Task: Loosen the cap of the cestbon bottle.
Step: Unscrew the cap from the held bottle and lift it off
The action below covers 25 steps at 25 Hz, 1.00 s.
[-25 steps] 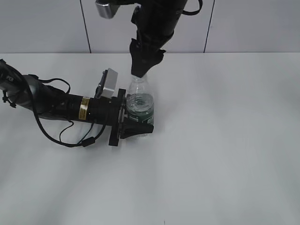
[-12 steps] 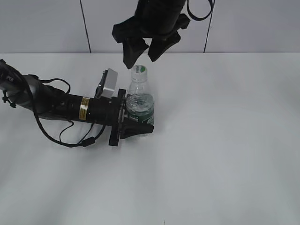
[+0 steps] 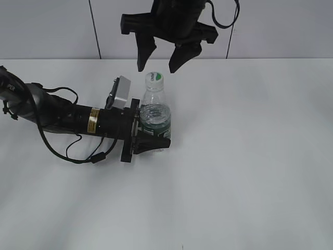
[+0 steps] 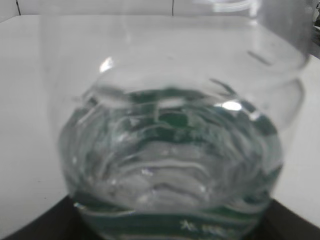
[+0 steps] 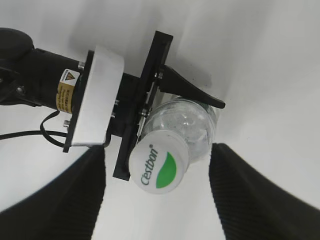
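The cestbon bottle (image 3: 154, 113) stands upright on the white table, clear with a dark green label. It fills the left wrist view (image 4: 170, 150). My left gripper (image 3: 151, 139) is shut on the bottle's lower body from the left. The white cap (image 3: 154, 78) with its green leaf mark sits on the bottle's neck; it shows from above in the right wrist view (image 5: 159, 168). My right gripper (image 3: 158, 65) hangs open just above the cap, one finger on each side, not touching it; the right wrist view shows it too (image 5: 157, 192).
The white table (image 3: 250, 156) stretches to the right and front of the bottle. A grey wall runs behind the table. The left arm (image 3: 62, 117) with its cables lies low across the table's left side.
My right gripper has turned above the cap, still open and at the same height. The cap is now uncovered. The left gripper and bottle have not moved.
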Motion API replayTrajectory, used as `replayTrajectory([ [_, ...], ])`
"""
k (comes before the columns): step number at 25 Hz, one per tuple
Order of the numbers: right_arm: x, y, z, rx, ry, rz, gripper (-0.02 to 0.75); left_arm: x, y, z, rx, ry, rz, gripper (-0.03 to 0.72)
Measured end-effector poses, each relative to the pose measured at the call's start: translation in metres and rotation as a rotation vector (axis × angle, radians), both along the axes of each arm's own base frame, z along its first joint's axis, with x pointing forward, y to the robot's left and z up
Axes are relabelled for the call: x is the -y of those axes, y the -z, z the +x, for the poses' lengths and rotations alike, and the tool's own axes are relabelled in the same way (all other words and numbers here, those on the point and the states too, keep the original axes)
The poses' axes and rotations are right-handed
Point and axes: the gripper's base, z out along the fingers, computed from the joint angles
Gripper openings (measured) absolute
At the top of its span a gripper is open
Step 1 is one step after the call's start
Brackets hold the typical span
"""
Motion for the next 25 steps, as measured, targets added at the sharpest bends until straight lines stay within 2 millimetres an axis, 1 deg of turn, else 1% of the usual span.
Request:
replayTrajectory([
  [15, 0.0008, 0.0011, 0.0005, -0.066, 0.188, 0.025, 0.494, 0.0, 0.0001, -0.0001, 0.0, 0.002, 0.001, 0.412],
  [21, 0.0008, 0.0011, 0.0005, -0.081, 0.227, 0.032, 0.494, 0.0, 0.0001, -0.0001, 0.0, 0.002, 0.001, 0.412],
  [25, -0.0036, 0.0012, -0.0031, -0.08, 0.218, 0.03, 0.494, 0.0, 0.0001, -0.0001, 0.0, 0.002, 0.001, 0.412],
])
